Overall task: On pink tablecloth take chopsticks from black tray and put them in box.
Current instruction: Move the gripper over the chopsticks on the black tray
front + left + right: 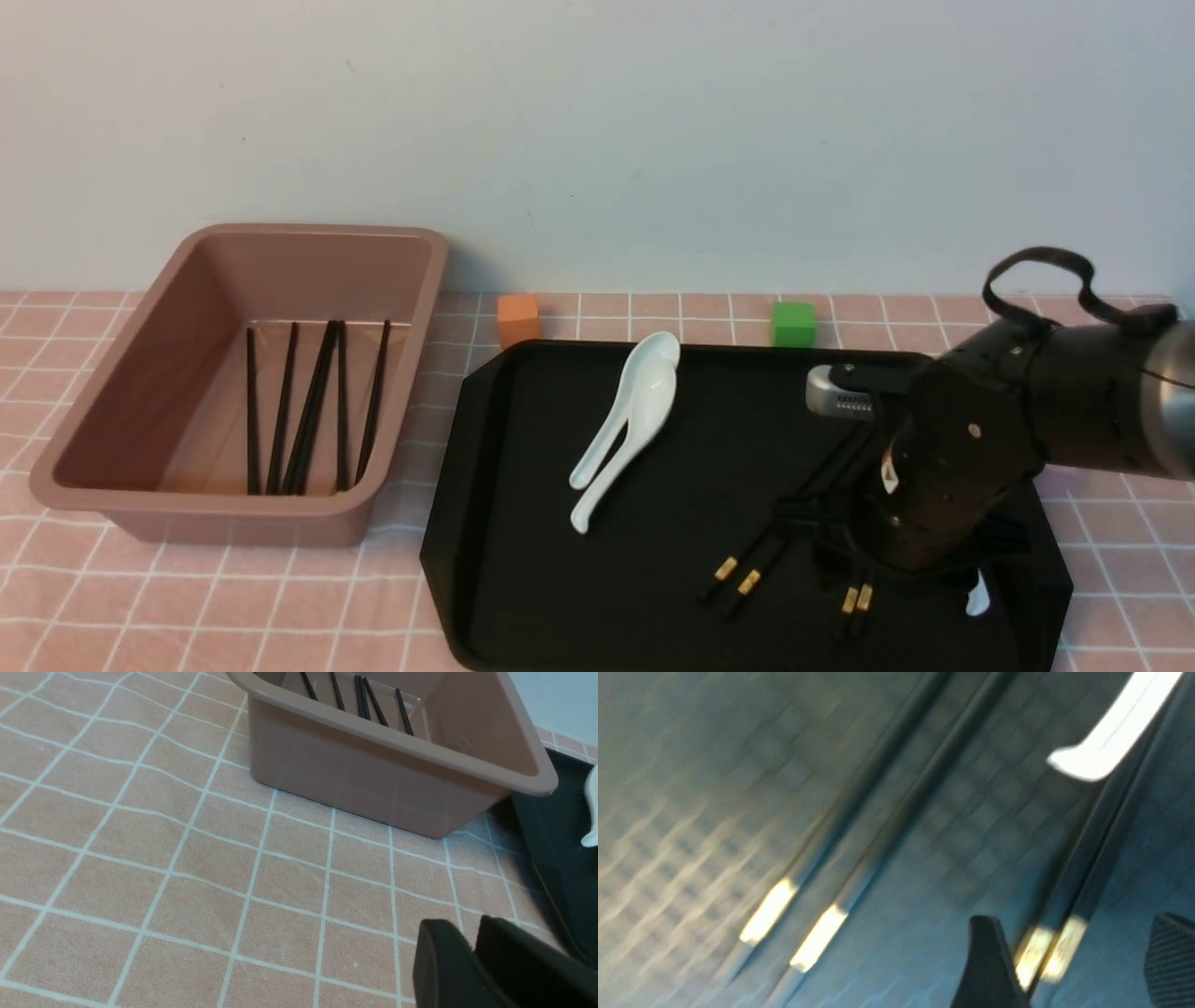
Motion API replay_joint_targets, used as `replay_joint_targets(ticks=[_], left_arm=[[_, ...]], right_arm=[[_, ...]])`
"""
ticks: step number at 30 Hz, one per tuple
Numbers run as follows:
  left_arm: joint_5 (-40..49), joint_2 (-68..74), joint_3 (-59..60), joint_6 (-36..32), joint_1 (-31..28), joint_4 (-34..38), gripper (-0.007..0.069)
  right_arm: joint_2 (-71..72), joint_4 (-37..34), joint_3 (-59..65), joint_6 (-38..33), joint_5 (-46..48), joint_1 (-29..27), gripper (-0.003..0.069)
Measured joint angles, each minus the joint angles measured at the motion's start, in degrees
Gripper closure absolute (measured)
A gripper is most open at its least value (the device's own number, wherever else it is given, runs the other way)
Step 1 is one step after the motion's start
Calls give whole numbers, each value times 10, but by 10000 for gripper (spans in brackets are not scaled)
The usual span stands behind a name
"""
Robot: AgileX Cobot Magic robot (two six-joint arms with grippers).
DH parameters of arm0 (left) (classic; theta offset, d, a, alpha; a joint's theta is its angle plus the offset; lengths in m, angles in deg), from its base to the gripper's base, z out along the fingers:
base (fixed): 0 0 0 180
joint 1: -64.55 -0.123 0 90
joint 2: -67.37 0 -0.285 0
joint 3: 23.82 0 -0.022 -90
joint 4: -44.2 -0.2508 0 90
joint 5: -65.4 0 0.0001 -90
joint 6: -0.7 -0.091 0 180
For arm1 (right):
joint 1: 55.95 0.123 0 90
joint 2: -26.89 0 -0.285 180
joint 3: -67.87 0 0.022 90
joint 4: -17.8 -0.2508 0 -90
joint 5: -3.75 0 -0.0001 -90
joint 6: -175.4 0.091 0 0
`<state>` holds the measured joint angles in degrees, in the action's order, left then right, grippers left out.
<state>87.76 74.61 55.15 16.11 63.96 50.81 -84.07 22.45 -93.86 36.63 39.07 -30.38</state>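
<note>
The black tray (560,607) lies on the pink tablecloth (233,607), right of the box (131,401). Several chopsticks (313,411) lie inside the box. Two pairs of chopsticks lie on the tray, one pair (738,574) to the left, the other (857,599) under my right arm (952,467). In the right wrist view my right gripper (1073,956) is open, low over the tray, its fingers either side of the gold bands of one pair (1045,952). My left gripper (472,938) is part open and empty above the cloth (187,858), near the box (350,774).
Two white spoons (635,411) lie on the tray's left half. Another white spoon (977,597) shows partly beside the right arm. An orange cube (518,317) and a green cube (794,323) stand behind the tray near the wall.
</note>
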Motion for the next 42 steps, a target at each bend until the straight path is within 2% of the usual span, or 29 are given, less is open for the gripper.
replay_joint_targets(ticks=[13,24,33,42], left_arm=[[0,0,0,0,0,0,490],[0,0,0,0,0,0,480],[0,0,0,0,0,0,469],[0,0,0,-1,0,0,460]], right_arm=[[-21,-10,-3,11,-34,-16,248],[-43,-6,-20,-8,-8,-16,280],[-47,8,-26,-17,22,-16,499],[-39,3,-29,-64,39,-16,515]])
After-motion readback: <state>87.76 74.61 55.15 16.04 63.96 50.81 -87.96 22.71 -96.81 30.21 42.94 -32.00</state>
